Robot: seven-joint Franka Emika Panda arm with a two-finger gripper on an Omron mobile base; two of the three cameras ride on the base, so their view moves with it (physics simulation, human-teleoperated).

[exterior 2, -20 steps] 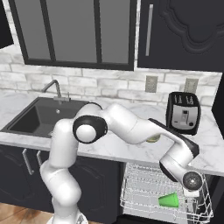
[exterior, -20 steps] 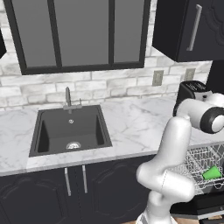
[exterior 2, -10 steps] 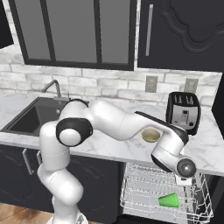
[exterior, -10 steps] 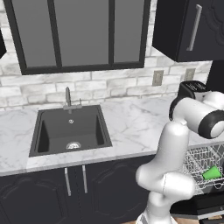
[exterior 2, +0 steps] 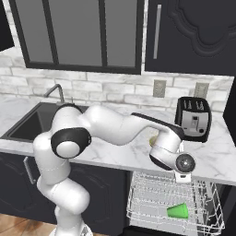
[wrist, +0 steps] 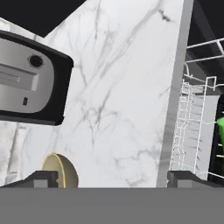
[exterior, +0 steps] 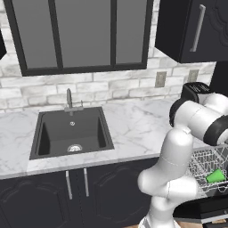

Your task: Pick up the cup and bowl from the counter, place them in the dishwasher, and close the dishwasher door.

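One green cup (exterior 2: 178, 211) lies in the dishwasher (exterior 2: 173, 205) rack.

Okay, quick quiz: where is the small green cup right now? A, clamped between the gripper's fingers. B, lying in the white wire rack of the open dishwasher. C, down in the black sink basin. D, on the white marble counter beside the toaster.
B: the small green cup lies on its side in the white wire rack of the dishwasher, below the white marble counter edge, away from the open gripper.

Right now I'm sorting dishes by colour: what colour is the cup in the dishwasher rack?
Bright green cup, clearest in the right base view.
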